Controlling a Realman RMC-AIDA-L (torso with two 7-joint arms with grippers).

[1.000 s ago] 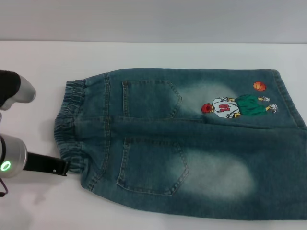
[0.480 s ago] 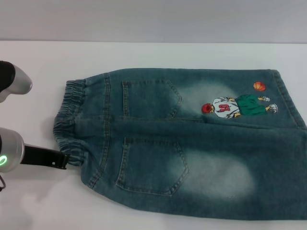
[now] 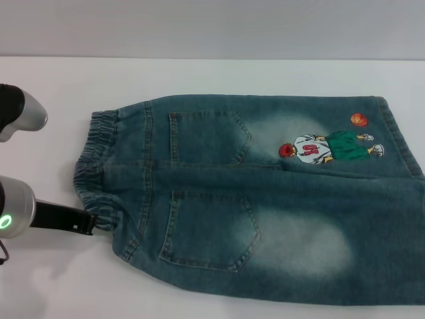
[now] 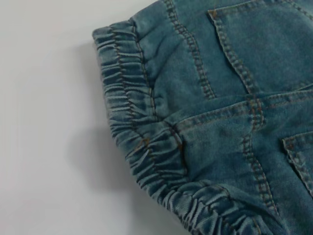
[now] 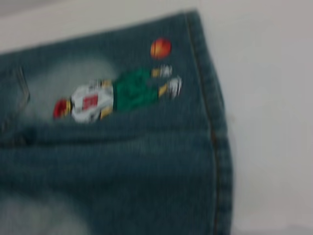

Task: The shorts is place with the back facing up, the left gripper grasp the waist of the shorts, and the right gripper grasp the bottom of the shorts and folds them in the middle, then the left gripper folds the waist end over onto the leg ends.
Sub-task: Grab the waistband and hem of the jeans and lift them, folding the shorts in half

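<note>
From the head view I saw the shorts (image 3: 259,199) spread flat on the white table (image 3: 60,80), back pockets up, with the waist (image 3: 93,173) toward my left and the leg ends (image 3: 398,139) running off to my right, the cartoon print (image 3: 330,146) lying on the far leg. My left gripper (image 3: 85,222) sat low on the table at the near corner of the waist, its tip touching or just beside the gathered band, though I could not tell how its jaws stood. My right gripper did not show anywhere; its wrist camera looked down on the bottom (image 5: 215,127) beside the print.
</note>
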